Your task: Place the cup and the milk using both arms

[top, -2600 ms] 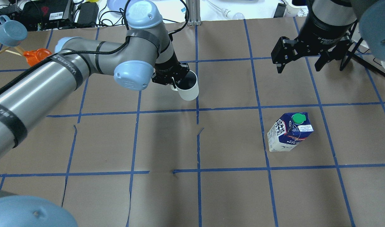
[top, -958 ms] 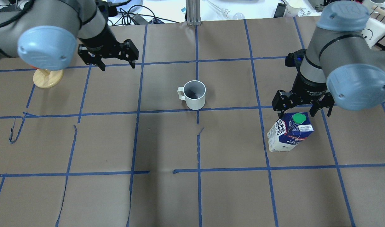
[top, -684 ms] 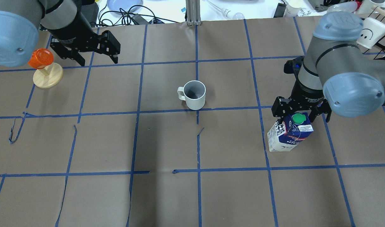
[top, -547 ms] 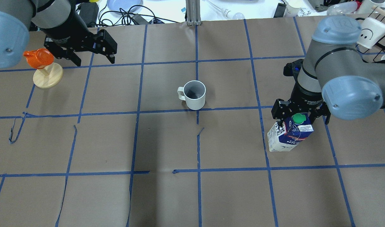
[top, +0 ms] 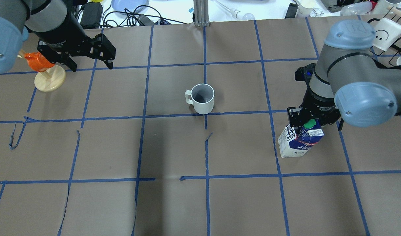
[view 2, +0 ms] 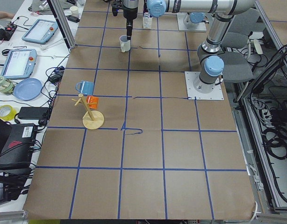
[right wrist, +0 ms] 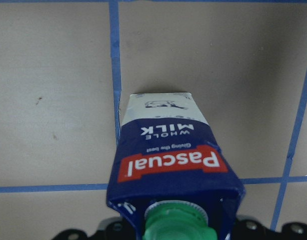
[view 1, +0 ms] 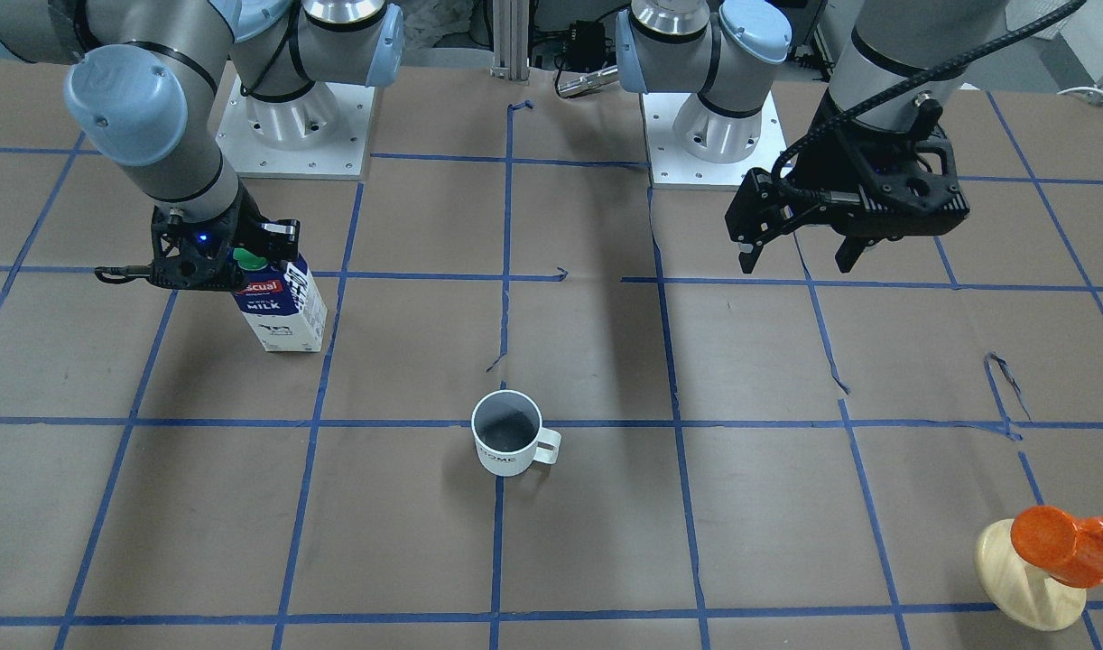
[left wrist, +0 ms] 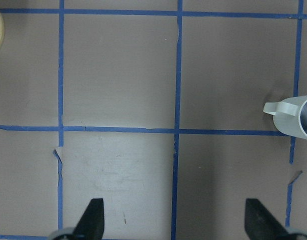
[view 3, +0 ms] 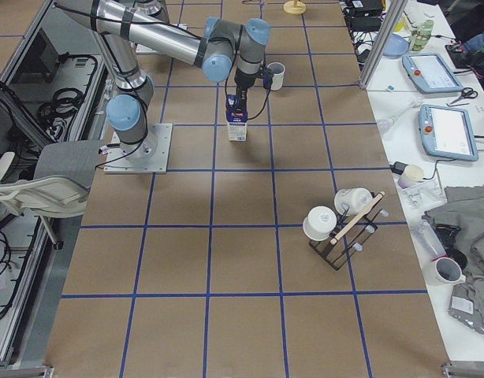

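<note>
The white cup (top: 203, 98) stands upright near the table's middle, handle toward the robot's left; it also shows in the front view (view 1: 508, 442) and at the right edge of the left wrist view (left wrist: 293, 117). My left gripper (top: 90, 67) is open and empty, high over the table's far left, well away from the cup (view 1: 795, 262). The blue and white milk carton (top: 297, 144) stands on the right side of the table, leaning slightly (view 1: 281, 311). My right gripper (top: 310, 123) is shut on its gabled top, around the green cap (right wrist: 176, 225).
An orange cup (top: 38, 61) hangs on a wooden stand (top: 49, 82) just left of my left gripper. A rack with white mugs (top: 387, 29) stands at the far right corner. Cables and devices lie beyond the table's far edge.
My left gripper let go of the cup and drew back to the far left, open. My right gripper came down over the milk's top and shut on it; the carton's top shifted slightly.
</note>
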Robot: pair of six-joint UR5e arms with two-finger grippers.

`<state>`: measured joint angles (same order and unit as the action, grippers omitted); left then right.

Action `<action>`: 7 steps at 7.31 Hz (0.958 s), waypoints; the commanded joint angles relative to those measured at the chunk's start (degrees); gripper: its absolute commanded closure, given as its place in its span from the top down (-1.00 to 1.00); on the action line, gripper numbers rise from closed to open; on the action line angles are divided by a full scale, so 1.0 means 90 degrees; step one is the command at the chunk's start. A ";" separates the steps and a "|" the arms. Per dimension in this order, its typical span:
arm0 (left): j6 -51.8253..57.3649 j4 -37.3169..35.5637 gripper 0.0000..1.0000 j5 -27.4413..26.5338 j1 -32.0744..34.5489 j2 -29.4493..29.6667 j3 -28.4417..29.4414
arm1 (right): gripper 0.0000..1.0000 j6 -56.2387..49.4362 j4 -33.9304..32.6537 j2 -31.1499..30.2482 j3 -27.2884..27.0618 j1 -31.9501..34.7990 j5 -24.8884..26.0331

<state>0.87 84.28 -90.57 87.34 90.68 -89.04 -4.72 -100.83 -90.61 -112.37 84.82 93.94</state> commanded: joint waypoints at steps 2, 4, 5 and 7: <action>0.0070 0.0031 1.00 -0.0025 0.0003 -0.0026 -0.0009 | -0.18 0.0085 0.0099 0.0173 0.0636 0.0010 -0.0046; 0.0051 0.0030 1.00 -0.0053 0.0002 -0.0036 -0.0018 | -0.16 0.0105 0.0110 0.0913 0.1621 0.0068 -0.0338; 0.0012 0.0030 1.00 -0.0063 -0.0007 -0.0036 0.0010 | -0.16 0.0153 0.0110 0.1265 0.2119 0.0107 -0.0572; 0.0011 0.0030 1.00 -0.0063 0.0003 -0.0036 0.0001 | -0.16 0.0542 0.0071 0.1910 0.2805 0.0398 -0.0953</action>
<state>1.02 84.55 -91.07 87.30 90.36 -89.04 -2.09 -99.95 -77.14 -91.34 86.69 87.53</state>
